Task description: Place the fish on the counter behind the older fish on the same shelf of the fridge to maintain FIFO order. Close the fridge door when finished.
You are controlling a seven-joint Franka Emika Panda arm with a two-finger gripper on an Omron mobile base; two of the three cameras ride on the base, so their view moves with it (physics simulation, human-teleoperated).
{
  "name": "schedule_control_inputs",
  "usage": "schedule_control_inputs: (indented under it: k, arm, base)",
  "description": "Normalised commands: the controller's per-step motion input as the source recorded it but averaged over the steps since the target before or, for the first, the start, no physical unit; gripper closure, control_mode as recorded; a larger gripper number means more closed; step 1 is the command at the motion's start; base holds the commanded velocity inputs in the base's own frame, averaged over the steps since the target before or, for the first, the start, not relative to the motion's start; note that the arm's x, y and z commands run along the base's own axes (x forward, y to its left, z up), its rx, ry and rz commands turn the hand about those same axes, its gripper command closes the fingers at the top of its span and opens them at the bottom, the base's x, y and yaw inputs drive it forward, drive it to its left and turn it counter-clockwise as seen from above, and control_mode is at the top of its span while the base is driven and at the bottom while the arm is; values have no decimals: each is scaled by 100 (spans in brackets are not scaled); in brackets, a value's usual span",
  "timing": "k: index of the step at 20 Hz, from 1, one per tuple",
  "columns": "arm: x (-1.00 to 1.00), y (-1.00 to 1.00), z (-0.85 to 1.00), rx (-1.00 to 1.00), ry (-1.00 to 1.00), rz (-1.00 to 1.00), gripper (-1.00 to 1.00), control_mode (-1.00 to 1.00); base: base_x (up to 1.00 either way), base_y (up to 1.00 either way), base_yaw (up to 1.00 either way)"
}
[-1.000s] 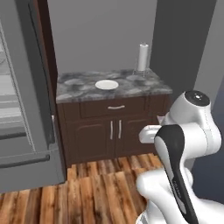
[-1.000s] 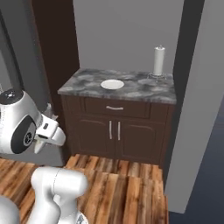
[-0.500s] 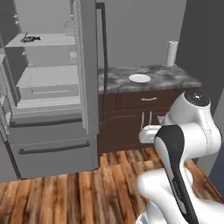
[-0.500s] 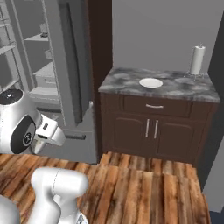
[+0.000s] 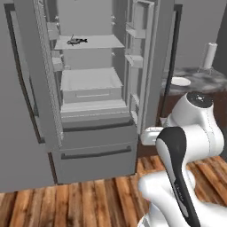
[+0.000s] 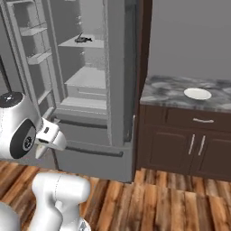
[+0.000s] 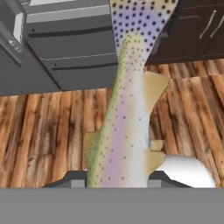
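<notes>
End effector gripping the fish in front of the open fridge

In the hand view the end effector (image 7: 117, 177) is clamping its two fingers on the speckled olive-tan fish (image 7: 127, 113), which is stretching toward 12 o'clock over the wood floor (image 7: 48, 131). The fridge (image 5: 93, 88) is standing open, the older fish (image 5: 76, 41) lying on the shelf (image 5: 99, 42) at 11 o'clock. The worktop (image 6: 180, 92) is carrying a white plate (image 6: 197, 93).

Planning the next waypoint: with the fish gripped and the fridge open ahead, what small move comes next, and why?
Probably raise the gripper toward the shelf. The hand view shows it shut on the fish, hanging low over the wood floor, while the older fish lies high up in the open fridge, with bare shelf behind it.
</notes>
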Motion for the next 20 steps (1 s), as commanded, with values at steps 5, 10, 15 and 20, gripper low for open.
schedule_control_inputs:
  k: [5, 10, 15, 20]
  arm:
    - [0, 0, 0, 0, 0, 0, 100, 100]
    - [0, 0, 0, 0, 0, 0, 100, 100]
    - [0, 0, 0, 0, 0, 0, 100, 100]
    - [0, 0, 0, 0, 0, 0, 100, 100]
  base:
    - [89, 81, 0]
    - [62, -8, 0]
    - [63, -12, 0]
    - [75, -1, 0]
